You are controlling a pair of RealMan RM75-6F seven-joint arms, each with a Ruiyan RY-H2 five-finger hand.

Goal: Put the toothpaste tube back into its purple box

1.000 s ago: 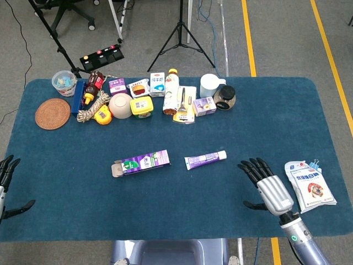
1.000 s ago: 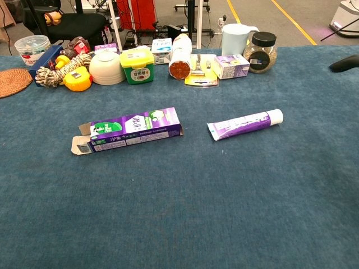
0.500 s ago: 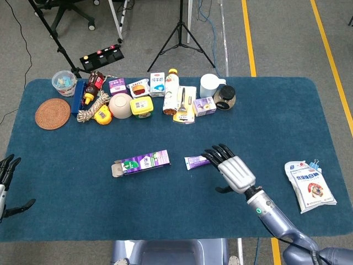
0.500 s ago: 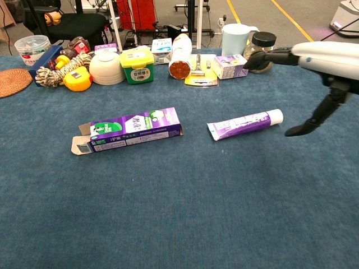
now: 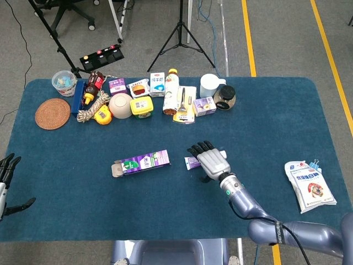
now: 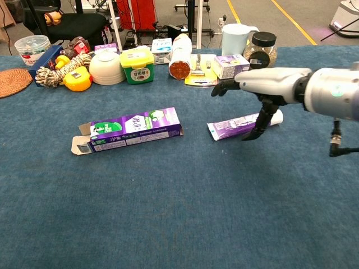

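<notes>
Moved since a second ago: right robot hand (image 5: 208,160), which stood near the snack pouch (image 5: 310,185) at the right of the surface (image 5: 66,182) and now hangs directly over the toothpaste tube (image 6: 233,125); tube and box have not shifted. Left robot hand (image 5: 6,182): far to the left of the tube, at the edge of the surface, fingers spread, holding nothing, well apart from both task items. Purple box (image 5: 142,162): left of the tube and just beside it, lying flat, its long axis running left to right nearly in line with the tube's, its open flap end turned away from the tube. Toothpaste tube: near the middle of the surface, lying flat, long axis left to right with a slight tilt, crimped end toward the box, white cap (image 6: 276,116) on the far side from it. Right robot hand, chest view (image 6: 255,92): fingers extended and apart above the tube, thumb reaching down at the tube's front side, not yet closed; contact cannot be told. Judgement: the right robot hand is much the nearer and is set across the tube's long axis, so a closing grasp comes next; the box's open mouth faces away from the tube, so box or tube likely needs turning.
</notes>
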